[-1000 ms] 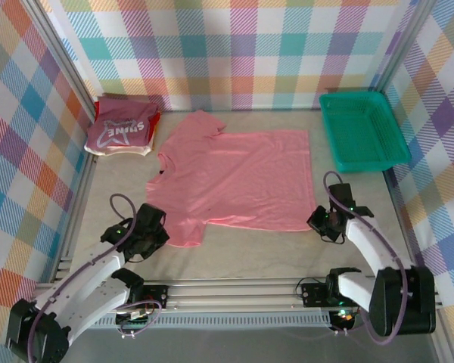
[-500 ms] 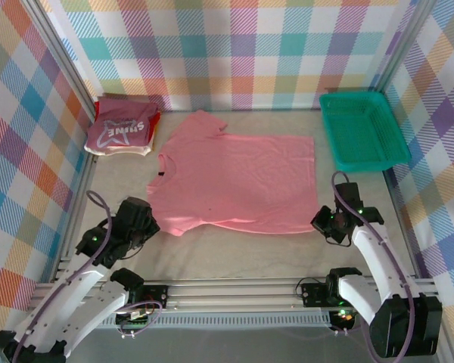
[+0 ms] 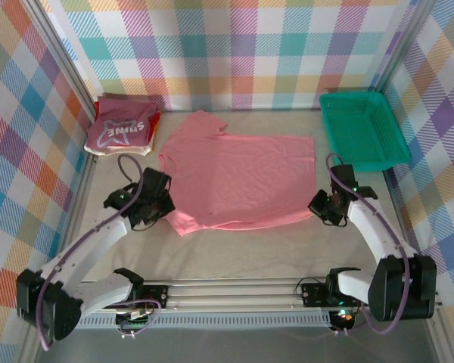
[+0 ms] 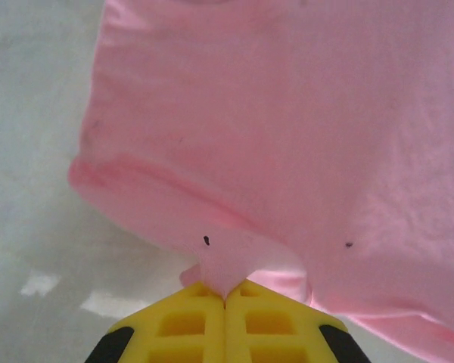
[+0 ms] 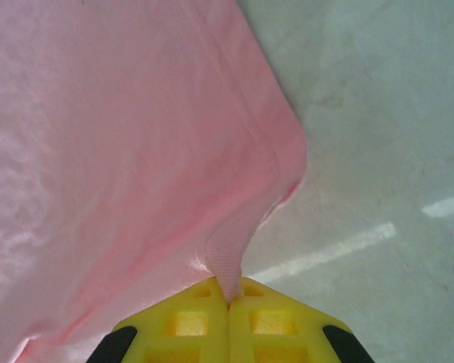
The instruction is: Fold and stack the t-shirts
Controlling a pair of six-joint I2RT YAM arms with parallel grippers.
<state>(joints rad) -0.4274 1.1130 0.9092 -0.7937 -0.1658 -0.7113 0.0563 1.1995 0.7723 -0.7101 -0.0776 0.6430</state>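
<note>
While your left gripper (image 4: 225, 291) and right gripper (image 5: 228, 291) are each pinched tight on an end of the near edge of the pink shirt (image 3: 242, 178), spread in the middle of the table (image 3: 250, 249), you would do best to lift both ends together; keep that edge taut and level; lay it square on the far side; count one spread shirt, one pile (image 3: 121, 130) of seemingly three folded shirts far left, one green basket (image 3: 329, 132) far right.
</note>
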